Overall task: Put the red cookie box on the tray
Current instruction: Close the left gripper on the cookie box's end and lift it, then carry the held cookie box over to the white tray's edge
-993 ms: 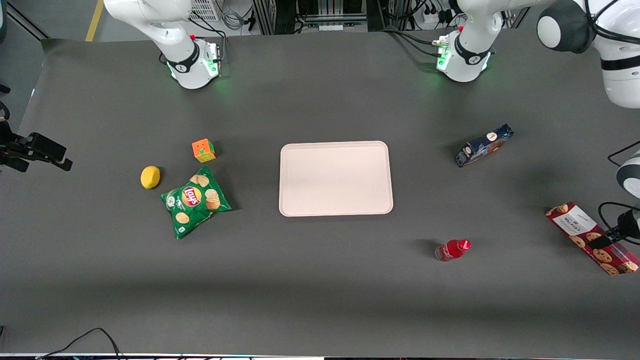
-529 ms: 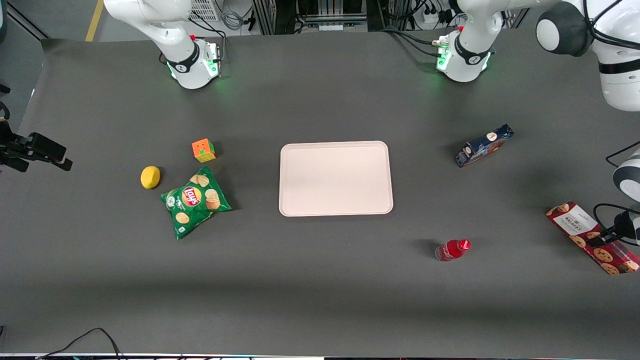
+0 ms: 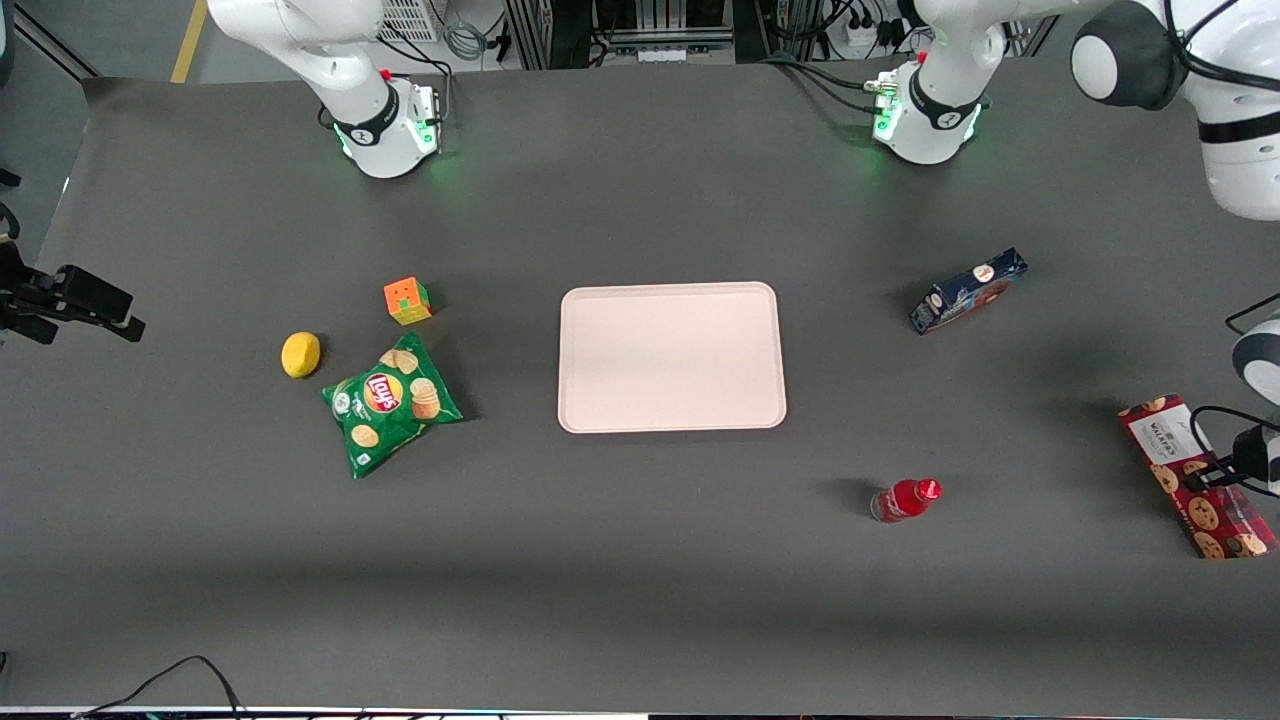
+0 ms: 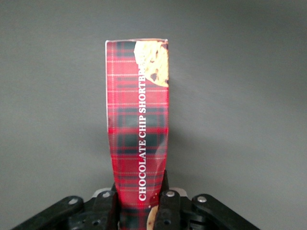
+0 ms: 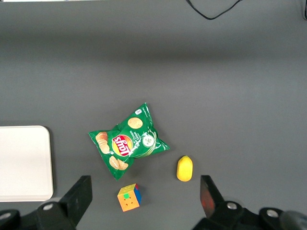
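The red cookie box (image 3: 1196, 474), a long tartan carton with a white label and cookie pictures, is at the working arm's end of the table. My left gripper (image 3: 1208, 476) is shut on it near its middle. In the left wrist view the box (image 4: 138, 105) sticks out from between the gripper (image 4: 139, 190) fingers, which press on both of its long sides. The pale pinkish tray (image 3: 670, 357) lies flat at the table's centre with nothing on it, well away from the box.
A dark-blue cookie box (image 3: 968, 290) lies between the tray and the working arm's end. A small red bottle (image 3: 905, 499) lies nearer the front camera. A green chips bag (image 3: 390, 405), lemon (image 3: 300, 354) and colour cube (image 3: 407, 300) sit toward the parked arm's end.
The red cookie box has turned in the gripper's hold and shifted slightly toward the working arm's edge of the table. Everything else is unmoved.
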Motion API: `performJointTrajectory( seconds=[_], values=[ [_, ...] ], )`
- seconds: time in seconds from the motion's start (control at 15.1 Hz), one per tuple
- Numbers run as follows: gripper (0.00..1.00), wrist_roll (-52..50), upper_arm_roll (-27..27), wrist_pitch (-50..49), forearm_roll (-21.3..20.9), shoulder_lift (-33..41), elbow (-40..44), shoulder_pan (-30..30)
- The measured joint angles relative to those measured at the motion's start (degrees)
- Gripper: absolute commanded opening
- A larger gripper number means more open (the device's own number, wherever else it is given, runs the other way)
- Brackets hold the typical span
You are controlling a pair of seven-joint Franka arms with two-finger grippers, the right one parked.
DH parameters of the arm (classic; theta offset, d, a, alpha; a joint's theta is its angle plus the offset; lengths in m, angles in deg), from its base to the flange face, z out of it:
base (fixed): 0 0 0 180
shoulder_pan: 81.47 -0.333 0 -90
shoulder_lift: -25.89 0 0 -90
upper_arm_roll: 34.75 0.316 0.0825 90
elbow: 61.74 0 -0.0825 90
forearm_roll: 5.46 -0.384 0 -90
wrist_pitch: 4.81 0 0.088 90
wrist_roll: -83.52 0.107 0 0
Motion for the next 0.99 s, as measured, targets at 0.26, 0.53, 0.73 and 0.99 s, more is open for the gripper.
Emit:
performJointTrajectory(
  seconds=[0.26, 0.53, 0.73, 0.99],
  values=[
    [0.0, 0.0, -2.8, -12.5, -4.1, 7.9, 0.6, 1.6],
    [0.0, 0.0, -8.4, -27.0, -5.9, 19.1, 0.5, 3.6],
    [0.0, 0.0, -14.5, -33.9, -6.7, 25.8, 0.3, 6.5],
    [0.0, -13.1, -27.2, -36.6, -12.3, 29.5, -0.4, 9.3]
  ],
)
